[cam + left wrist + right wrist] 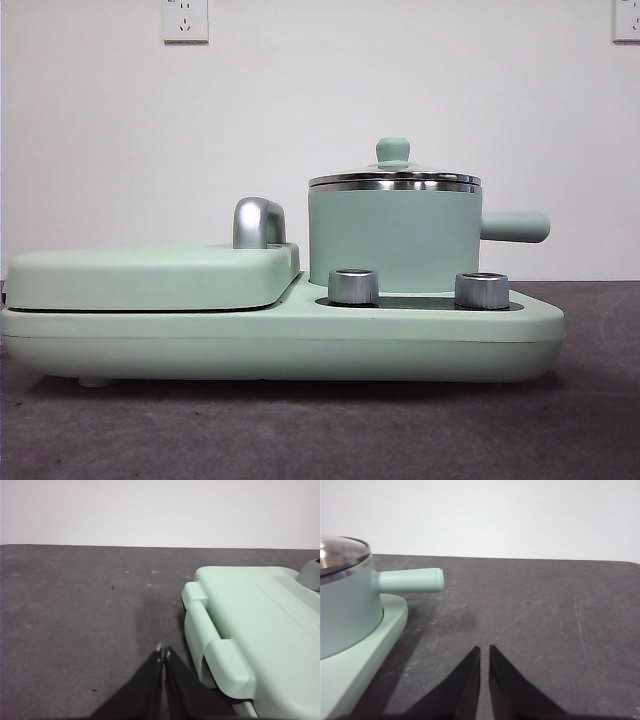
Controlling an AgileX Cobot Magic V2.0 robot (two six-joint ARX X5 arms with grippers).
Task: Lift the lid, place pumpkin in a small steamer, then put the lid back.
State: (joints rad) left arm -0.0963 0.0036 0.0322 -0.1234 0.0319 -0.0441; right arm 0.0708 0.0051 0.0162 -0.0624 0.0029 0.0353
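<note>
- Front view: the small steamer (394, 240) stands upright on the right half of a wide mint-green appliance base (280, 340), its stubby side handle pointing right.
- The lid (394, 178) sits flat on the steamer's rim, closing it, with its mint-green knob on top.
- Two silver knobs (353, 286) stand on the base just in front of the steamer, one left and one right.
- On the left half of the base lies a broad flat grill cover (150, 277), with a curved silver handle (258, 222) rising at its far right corner.
- The base rests on a dark grey surface (300, 430); a white wall with sockets is behind. No arm shows here.
- Left wrist view: the left gripper (163, 655) hovers over bare surface, beside the end of the grill cover, clear of it; its fingers are pressed together at the tips.
- Right wrist view: the right gripper (484, 652) hangs over open surface, well apart from the steamer's handle; its fingers are nearly together, a thin slit between them, pinching nothing.
- The pumpkin shows in no view.
</note>
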